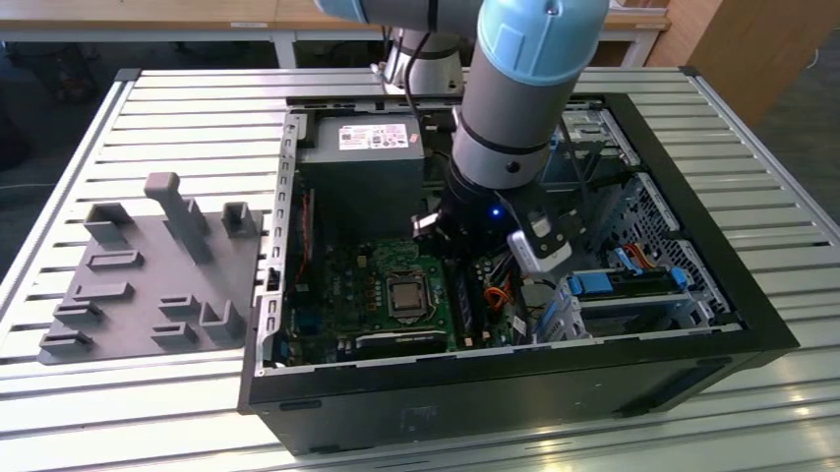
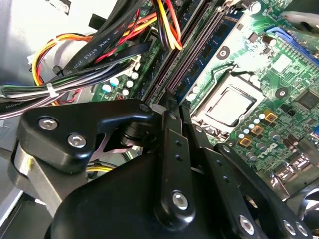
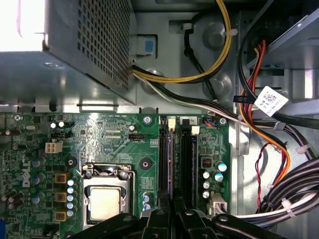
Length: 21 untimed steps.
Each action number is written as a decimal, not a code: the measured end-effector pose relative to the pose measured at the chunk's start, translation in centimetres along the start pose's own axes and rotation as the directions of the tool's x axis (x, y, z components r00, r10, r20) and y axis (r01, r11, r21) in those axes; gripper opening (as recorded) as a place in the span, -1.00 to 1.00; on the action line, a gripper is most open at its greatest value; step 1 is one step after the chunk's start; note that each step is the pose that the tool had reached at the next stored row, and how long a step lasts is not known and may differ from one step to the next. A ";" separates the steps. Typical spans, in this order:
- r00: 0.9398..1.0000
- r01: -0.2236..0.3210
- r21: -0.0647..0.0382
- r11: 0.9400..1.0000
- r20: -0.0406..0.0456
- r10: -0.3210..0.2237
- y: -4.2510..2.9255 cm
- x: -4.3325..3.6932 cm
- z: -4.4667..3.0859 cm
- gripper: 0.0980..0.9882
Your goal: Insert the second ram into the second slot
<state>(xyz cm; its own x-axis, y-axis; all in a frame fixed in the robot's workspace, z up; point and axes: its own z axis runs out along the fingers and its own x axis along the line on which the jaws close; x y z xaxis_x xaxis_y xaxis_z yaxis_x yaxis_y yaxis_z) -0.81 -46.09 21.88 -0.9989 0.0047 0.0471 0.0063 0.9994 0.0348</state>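
Note:
My gripper (image 3: 172,210) is down inside the open computer case (image 1: 525,364), over the memory slots (image 3: 185,164) beside the processor socket (image 3: 105,199). The second ram (image 3: 170,164), a thin dark-blue stick seen edge-on, stands along one slot and runs towards my fingertips. In the second wrist view the black fingers (image 2: 172,144) are drawn close together at my gripper (image 2: 168,103), with the ram's blue board (image 2: 201,63) stretching away along the slots. In the exterior view my gripper (image 1: 462,258) sits low over the green motherboard (image 1: 381,280).
The grey power supply (image 1: 361,167) stands at the far end of the case. Bundled cables (image 3: 269,149) crowd the side of the slots away from the socket. Blue drive brackets (image 1: 630,285) sit on the exterior view's right. A grey fixture plate (image 1: 145,265) lies outside the case on the exterior view's left.

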 end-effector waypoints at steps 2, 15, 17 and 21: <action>1.000 0.000 0.000 1.000 -0.001 0.000 -0.01 -0.01 0.13 -0.91; 1.000 0.000 0.000 1.000 -0.004 0.000 -0.01 -0.07 0.41 -0.91; 1.000 0.000 0.000 1.000 -0.004 0.000 -0.01 -0.06 0.31 -0.91; 1.000 0.000 0.000 1.000 -0.004 0.000 0.00 -0.06 0.18 -0.91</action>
<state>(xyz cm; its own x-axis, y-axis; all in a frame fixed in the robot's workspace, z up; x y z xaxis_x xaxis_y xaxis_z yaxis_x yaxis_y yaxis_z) -0.76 -46.09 21.70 -0.9987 0.0046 0.0509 0.0064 0.9994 0.0350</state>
